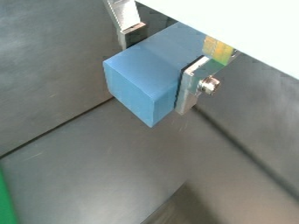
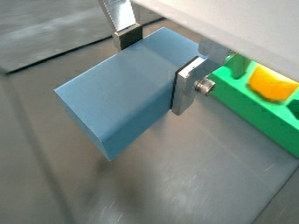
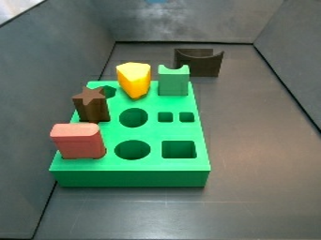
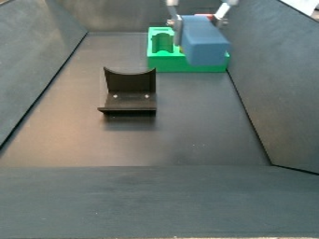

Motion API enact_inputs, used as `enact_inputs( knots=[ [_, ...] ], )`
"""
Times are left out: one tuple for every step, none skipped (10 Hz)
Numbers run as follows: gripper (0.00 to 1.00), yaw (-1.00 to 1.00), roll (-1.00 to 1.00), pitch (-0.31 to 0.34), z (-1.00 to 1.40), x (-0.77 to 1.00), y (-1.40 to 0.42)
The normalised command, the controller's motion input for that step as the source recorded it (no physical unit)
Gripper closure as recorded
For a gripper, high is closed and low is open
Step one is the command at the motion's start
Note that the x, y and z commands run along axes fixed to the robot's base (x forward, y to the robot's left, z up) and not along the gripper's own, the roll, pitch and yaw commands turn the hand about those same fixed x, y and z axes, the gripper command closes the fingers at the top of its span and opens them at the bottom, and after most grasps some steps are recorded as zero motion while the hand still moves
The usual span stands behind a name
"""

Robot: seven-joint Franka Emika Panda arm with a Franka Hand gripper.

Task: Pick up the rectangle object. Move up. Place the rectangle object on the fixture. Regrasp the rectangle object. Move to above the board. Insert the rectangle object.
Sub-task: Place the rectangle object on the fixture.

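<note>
**Blue block held aloft in the end effector**

We see the end effector (image 2: 155,63) closed on the rectangle object (image 2: 122,92), one silver finger (image 2: 190,86) pressed flat against one side face and the other finger (image 1: 126,24) on the opposite face, so the block fills the gap between the plates. In both wrist views the block hangs clear of the dark table (image 1: 70,52), touching nothing below it. In a side view the end effector (image 4: 200,19) carries the block (image 4: 204,41) at the far end of the scene, in front of the green board (image 4: 159,51) and right of the fixture (image 4: 127,91), which stands well apart and nearer to us with its notch empty.

We judge the block to be rigid and fairly light, with smooth flat faces that could slide under the pads if the squeeze is slack. The best hold is across two parallel faces, pads square to them, as it is gripped here.

In the other side view the board (image 3: 189,171) carries a red block (image 3: 78,141), a brown star piece (image 3: 90,101), a yellow piece (image 3: 133,80) and a green notched block (image 3: 174,82), with several holes open; the end effector is out of that view.

We can read no brand, label or writing anywhere.
</note>
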Motion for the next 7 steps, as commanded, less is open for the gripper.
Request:
enact_inputs(
  knots=[
    [1.00, -0.43, 0.06, 0.117, -0.13, 1.00, -0.76],
    [1.00, -0.32, 0.06, 0.102, -0.11, 1.00, -0.67],
    [1.00, -0.16, 0.06, 0.096, -0.09, 1.00, -0.50],
    [1.00, -0.09, 0.06, 0.097, -0.07, 1.00, -0.44],
    [1.00, -0.03, 0.06, 0.100, -0.05, 1.00, -0.31],
    [1.00, -0.01, 0.06, 0.109, -0.04, 0.95, -0.22],
    [1.00, 0.01, 0.06, 0.123, -0.02, 0.80, -0.13]
  ],
)
